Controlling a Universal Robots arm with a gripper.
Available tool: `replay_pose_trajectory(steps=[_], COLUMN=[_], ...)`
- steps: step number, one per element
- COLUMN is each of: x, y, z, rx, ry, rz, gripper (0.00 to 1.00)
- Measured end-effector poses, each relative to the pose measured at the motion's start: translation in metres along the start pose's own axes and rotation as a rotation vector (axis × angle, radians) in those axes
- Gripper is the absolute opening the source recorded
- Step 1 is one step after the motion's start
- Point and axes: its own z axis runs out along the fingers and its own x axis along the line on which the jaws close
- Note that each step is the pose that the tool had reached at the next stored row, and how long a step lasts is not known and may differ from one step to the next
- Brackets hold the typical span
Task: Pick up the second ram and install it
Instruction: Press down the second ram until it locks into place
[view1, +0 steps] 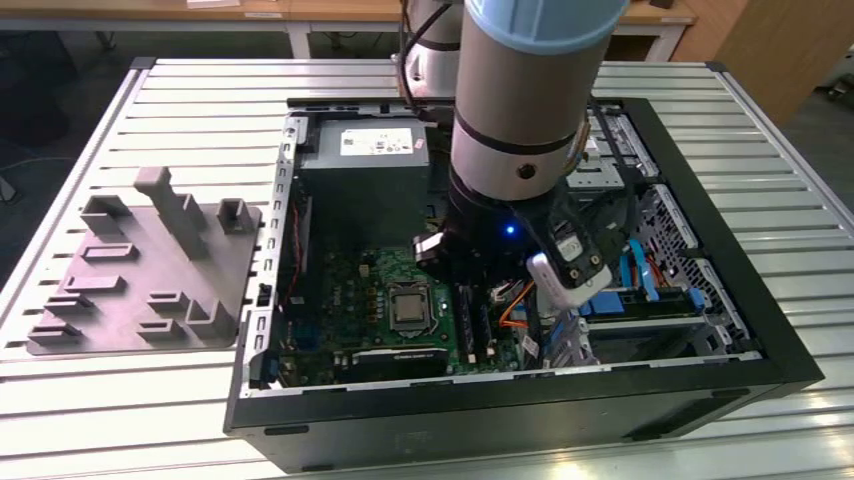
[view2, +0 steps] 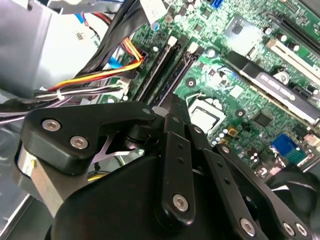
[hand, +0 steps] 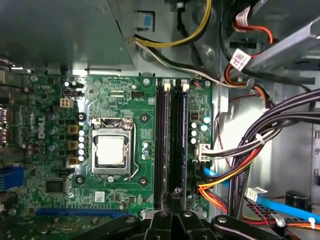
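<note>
**Gripper pinched narrow at the memory slots, dark stick lying along them**

In both wrist views the gripper has its two black fingers drawn together to a narrow point, with no gap showing between the tips. The tips sit at one end of the second ram. It shows edge-on as a thin dark bar among the long black slots of the green motherboard. Whether the tips pinch the bar or only bear on its edge cannot be told.

The bar's long axis runs straight away from the fingertips, parallel to the slots. Its far end points toward the white latches and the grey power supply beyond them.

Beside the slots is the square processor socket with its silver frame. On the other side a bundle of black, orange and yellow cables crosses the metal case wall.

In the exterior view the arm reaches down into the open black computer case, and the gripper is low over the board. The grey moulded fixture plate lies well apart at the exterior view's left, on the slatted metal table.
</note>
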Motion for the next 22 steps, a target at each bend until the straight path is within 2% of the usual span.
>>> replay_pose_trajectory(steps=[4,13,22], x=[-0.001,-0.0012,-0.001], y=[-0.0061,-0.0079,-0.0095], z=[0.0028,0.0105,0.0119], rx=[0.0001,0.0,0.0002], ry=[0.0002,0.0002,0.0003], rz=[0.0,0.0,0.005], gripper=[0.1,0.1,0.1])
